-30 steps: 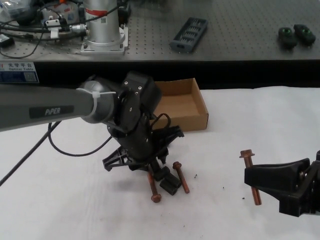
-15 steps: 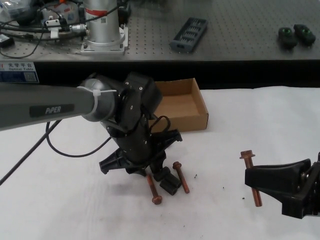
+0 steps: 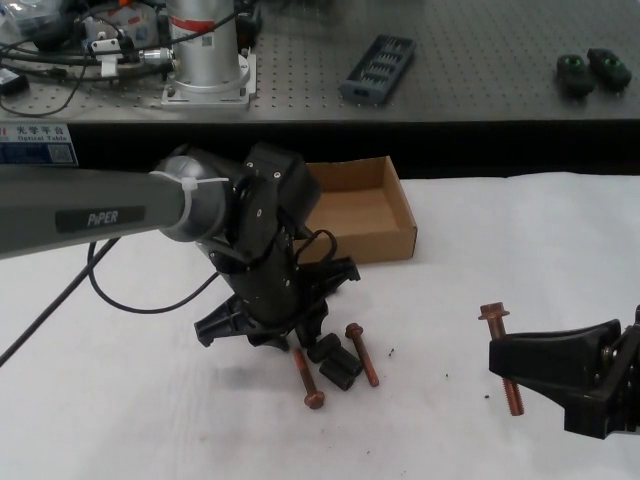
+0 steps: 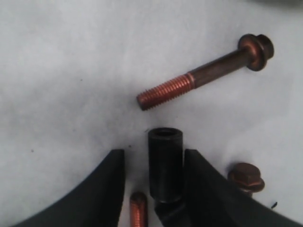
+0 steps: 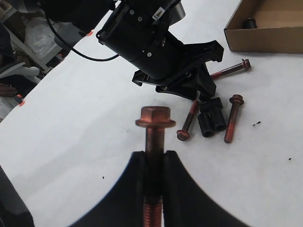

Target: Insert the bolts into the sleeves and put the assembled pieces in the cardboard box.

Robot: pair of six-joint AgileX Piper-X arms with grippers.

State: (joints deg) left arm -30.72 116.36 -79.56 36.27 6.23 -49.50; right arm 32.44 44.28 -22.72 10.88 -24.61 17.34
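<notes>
My left gripper (image 4: 154, 155) hangs low over the white cloth, open, its fingers on either side of a black sleeve (image 4: 165, 163) that lies there. A second sleeve (image 3: 341, 371) lies beside it. Three copper bolts lie loose around them: one (image 4: 203, 78) beyond the sleeve's mouth, one (image 3: 307, 377) and another (image 3: 362, 355) beside the sleeves. My right gripper (image 5: 154, 158) is at the near right, shut on an upright copper bolt (image 5: 154, 120), head up. The cardboard box (image 3: 400, 215) stands behind the left gripper (image 3: 312, 340), with one dark piece (image 5: 249, 22) inside.
Beyond the cloth's far edge runs a perforated metal bench with a metal post base (image 3: 205, 60), cables, a black tray (image 3: 377, 65) and two dark green-capped parts (image 3: 593, 70). A black cable (image 3: 140, 300) trails from the left arm. Open cloth lies between the two grippers.
The left gripper has shifted slightly left and nearer the camera. The right gripper and its bolt have barely moved.
</notes>
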